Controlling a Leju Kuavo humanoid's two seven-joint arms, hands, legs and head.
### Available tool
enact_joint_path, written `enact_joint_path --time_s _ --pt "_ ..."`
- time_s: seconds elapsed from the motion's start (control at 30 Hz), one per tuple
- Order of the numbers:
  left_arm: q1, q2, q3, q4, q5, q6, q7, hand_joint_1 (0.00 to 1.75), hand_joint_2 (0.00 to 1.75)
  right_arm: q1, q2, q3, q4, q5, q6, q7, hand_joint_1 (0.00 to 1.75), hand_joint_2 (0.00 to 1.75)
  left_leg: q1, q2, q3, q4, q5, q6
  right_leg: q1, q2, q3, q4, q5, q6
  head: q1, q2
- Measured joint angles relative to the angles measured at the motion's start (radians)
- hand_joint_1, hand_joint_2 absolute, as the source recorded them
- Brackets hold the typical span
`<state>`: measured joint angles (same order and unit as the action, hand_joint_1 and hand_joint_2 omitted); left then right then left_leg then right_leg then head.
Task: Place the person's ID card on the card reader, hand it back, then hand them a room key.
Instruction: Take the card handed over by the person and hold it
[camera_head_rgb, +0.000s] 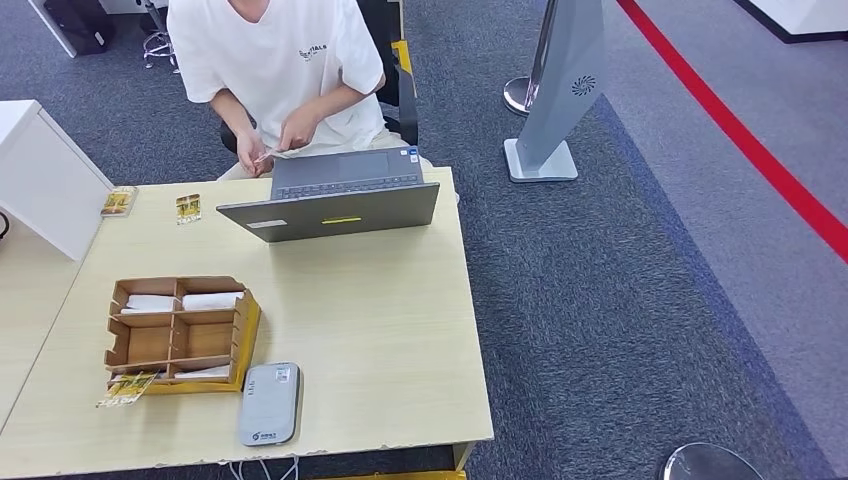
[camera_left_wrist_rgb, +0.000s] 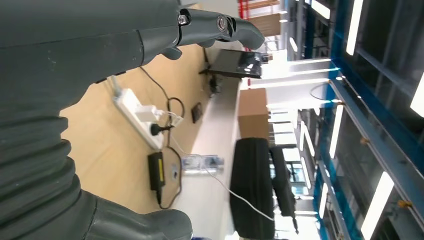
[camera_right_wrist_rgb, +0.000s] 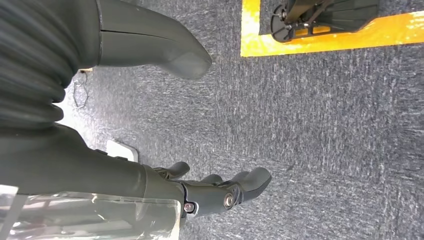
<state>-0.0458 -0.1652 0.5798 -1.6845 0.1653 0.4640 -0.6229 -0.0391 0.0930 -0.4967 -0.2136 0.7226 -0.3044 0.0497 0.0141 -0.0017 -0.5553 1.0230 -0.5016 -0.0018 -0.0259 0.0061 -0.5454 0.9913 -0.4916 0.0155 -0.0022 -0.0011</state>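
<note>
ID card (camera_head_rgb: 283, 153) is held in the person's hands (camera_head_rgb: 275, 140) at 12 o'clock of the table (camera_head_rgb: 380, 330), behind the laptop (camera_head_rgb: 335, 195) | card reader (camera_head_rgb: 269, 403) is lying at 6 o'clock, near edge | cardboard organizer (camera_head_rgb: 178, 333) with white cards is seen at 9 o'clock | left hand (camera_left_wrist_rgb: 95, 55) is released, fingers apart, nothing held | right hand (camera_right_wrist_rgb: 150, 165) is released over grey carpet (camera_right_wrist_rgb: 320, 130), nothing held

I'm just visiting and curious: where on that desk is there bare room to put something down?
The widest bare wood lies between the laptop and the table's near edge, right of the cardboard organizer and grey card reader. A smaller patch sits between organizer and laptop. The near-left corner is crowded, and two small packets lie at the far-left edge.
</note>
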Motion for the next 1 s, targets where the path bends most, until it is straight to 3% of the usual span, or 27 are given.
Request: enact_joint_path --time_s 0.4,1.0 --pt "-0.180 0.124 -0.198 0.067 -0.294 0.054 0.100 0.00 1.75 -0.004 0.003 0.000 0.000 0.040 0.019 0.018 0.00 1.75 0.000 0.000 0.000 0.000 0.000 0.000 0.000 0.001 0.000 0.000 0.000 0.000 0.000 0.000" --pt "-0.474 0.218 -0.452 0.393 -0.677 -0.016 0.329 0.00 1.75 -0.007 0.004 0.002 0.000 0.084 0.040 0.035 0.00 1.75 0.000 0.001 0.000 0.001 0.000 0.000 0.000 0.003 -0.001 0.000 0.000 0.000 0.000 0.000"
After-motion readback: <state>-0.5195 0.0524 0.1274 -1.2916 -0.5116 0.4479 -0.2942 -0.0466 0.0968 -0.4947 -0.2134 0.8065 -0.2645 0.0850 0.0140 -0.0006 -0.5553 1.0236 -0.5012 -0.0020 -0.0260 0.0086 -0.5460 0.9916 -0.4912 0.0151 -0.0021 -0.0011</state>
